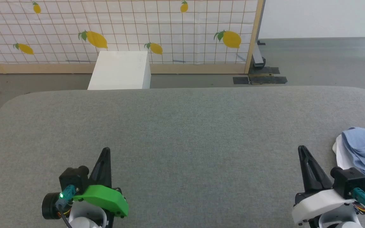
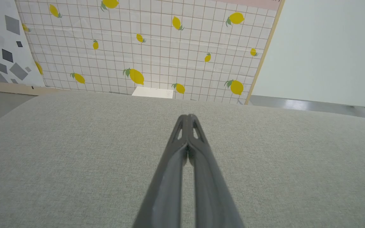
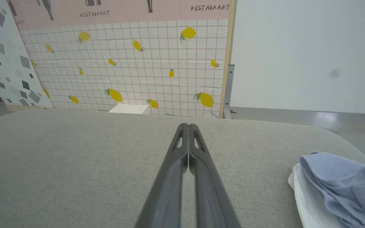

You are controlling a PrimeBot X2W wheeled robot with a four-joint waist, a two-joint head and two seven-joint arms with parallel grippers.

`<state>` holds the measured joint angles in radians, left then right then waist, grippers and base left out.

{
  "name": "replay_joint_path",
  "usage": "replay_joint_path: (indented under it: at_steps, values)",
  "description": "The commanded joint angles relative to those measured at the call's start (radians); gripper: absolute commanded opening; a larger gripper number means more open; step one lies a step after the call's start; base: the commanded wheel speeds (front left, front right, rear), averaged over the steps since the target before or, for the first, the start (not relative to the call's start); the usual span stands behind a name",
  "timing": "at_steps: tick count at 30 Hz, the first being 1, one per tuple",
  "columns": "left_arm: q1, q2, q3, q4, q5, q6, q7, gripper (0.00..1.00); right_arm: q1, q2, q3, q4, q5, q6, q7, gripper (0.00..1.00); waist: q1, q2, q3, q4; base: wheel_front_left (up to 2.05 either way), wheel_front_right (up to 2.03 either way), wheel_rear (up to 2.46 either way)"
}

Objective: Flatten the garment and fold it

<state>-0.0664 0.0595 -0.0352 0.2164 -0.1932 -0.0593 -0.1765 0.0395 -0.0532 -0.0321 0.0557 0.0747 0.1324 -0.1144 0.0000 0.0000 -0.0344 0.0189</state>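
The garment [image 1: 364,152], light blue and crumpled in a heap with white showing under it, lies at the right edge of the grey padded table [image 1: 182,126]. In the right wrist view the garment [image 3: 344,183] sits at the lower right. My right gripper [image 1: 302,148] is shut and empty, just left of the heap and apart from it; its tips [image 3: 188,125] are pressed together. My left gripper [image 1: 106,149] is shut and empty at the lower left, far from the cloth, with its tips [image 2: 187,116] touching.
A white box [image 1: 120,71] stands on the floor past the table's far edge. Behind it rises a lemon-print grid panel [image 1: 122,31] with a wooden frame. Grey floor [image 1: 322,60] and a pale wall lie to the right.
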Motion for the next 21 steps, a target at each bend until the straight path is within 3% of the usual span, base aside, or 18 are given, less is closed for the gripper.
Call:
replay_joint_path:
  at_steps: [1,21]
  values:
    - [0.015,-0.003,0.005,-0.010,0.019,0.008,0.007,0.00,-0.013,0.001,0.003,-0.008,-0.008,-0.001,0.004,0.00,0.0000,0.0000,0.001,0.000,0.00,0.00,0.00]
    - [0.028,-0.005,0.012,-0.059,0.061,0.020,0.048,0.00,-0.019,0.001,0.010,-0.019,-0.024,-0.001,0.030,0.00,0.0000,0.0000,0.009,-0.005,0.00,0.00,0.00]
